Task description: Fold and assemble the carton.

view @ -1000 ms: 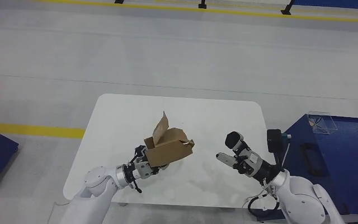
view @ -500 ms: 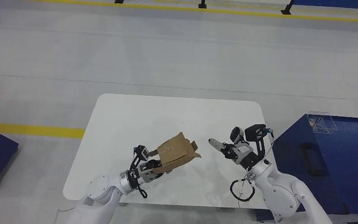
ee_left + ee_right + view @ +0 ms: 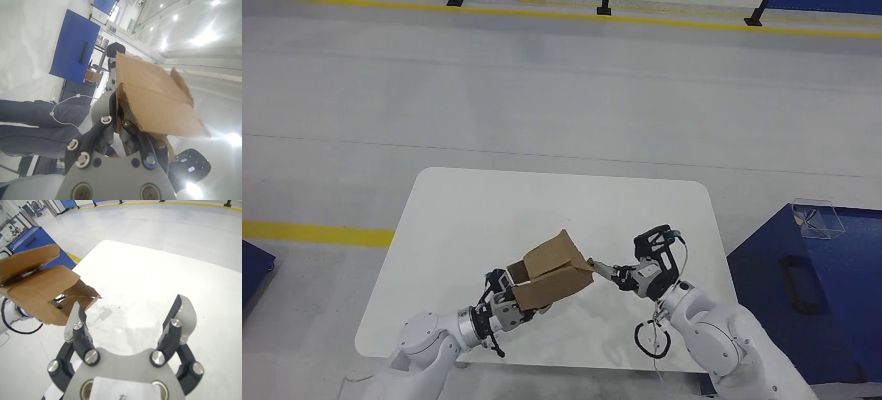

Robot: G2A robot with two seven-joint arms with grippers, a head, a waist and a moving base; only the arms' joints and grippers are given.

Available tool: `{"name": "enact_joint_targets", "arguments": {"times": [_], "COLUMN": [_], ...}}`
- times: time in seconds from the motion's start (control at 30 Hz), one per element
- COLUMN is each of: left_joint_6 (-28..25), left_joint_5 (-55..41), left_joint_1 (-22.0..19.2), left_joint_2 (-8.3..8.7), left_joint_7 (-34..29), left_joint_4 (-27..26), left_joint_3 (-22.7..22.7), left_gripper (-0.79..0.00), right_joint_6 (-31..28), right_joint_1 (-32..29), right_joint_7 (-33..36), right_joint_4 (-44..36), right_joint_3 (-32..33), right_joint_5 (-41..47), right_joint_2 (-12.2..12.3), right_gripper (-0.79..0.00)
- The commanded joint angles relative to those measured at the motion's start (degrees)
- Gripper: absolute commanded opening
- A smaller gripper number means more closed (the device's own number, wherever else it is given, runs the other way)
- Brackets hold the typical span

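A brown cardboard carton (image 3: 552, 270) is held above the white table (image 3: 472, 215), half unfolded, its open end toward the right arm. My left gripper (image 3: 510, 300) is shut on the carton's near edge; in the left wrist view the carton (image 3: 151, 102) rises from between the left gripper (image 3: 119, 115). My right gripper (image 3: 610, 272) is open, just at the carton's loose end flap. In the right wrist view the carton (image 3: 37, 291) sits beside one of the fingers (image 3: 79, 311) of the right gripper (image 3: 128, 306), with nothing between them.
A blue cabinet (image 3: 802, 290) stands off the table's right edge, with a clear plastic holder (image 3: 814, 218) on it. The far half of the table is bare. Yellow floor lines (image 3: 312, 234) run to the left and in the background.
The right gripper has swung left from the table's right side up to the carton's open end. The left arm lowered and tilted the carton toward it; the upright flap now lies flatter.
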Motion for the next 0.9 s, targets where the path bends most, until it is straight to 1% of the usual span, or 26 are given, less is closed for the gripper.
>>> {"name": "enact_joint_targets", "arguments": {"times": [0.0,0.1,0.27,0.57,0.73,0.87], "left_joint_6": [1.6,2.3,2.3,1.9,2.0,2.0], "left_joint_5": [0.9,2.1,1.6,-0.5,-0.9,-1.2], "left_joint_1": [0.0,0.2,0.3,0.5,0.3,0.3], "left_joint_2": [0.16,0.32,0.45,0.68,0.74,0.83], "left_joint_7": [0.4,1.1,0.6,0.0,0.5,0.4], "left_joint_4": [-0.6,-1.2,-1.7,-2.0,-1.7,-1.6], "left_joint_3": [0.1,0.2,0.3,-0.5,-0.5,-0.5], "left_gripper": [-0.785,-0.785,-0.785,-0.785,-0.785,-0.785], "right_joint_6": [0.0,0.1,0.2,-0.5,-1.1,-0.9], "right_joint_1": [0.4,0.7,1.6,2.4,2.6,2.9], "right_joint_7": [0.1,-0.6,1.5,4.1,3.3,1.4], "right_joint_4": [0.4,0.7,1.6,4.2,4.6,4.5], "right_joint_3": [-0.3,-0.3,-0.9,-4.2,-6.0,-5.4], "right_joint_5": [0.1,0.8,-0.4,-1.2,-0.6,0.8], "right_joint_2": [-0.1,-0.3,-0.5,-1.1,-1.6,-1.8], "right_gripper": [0.0,0.0,0.0,0.0,0.0,0.0]}}
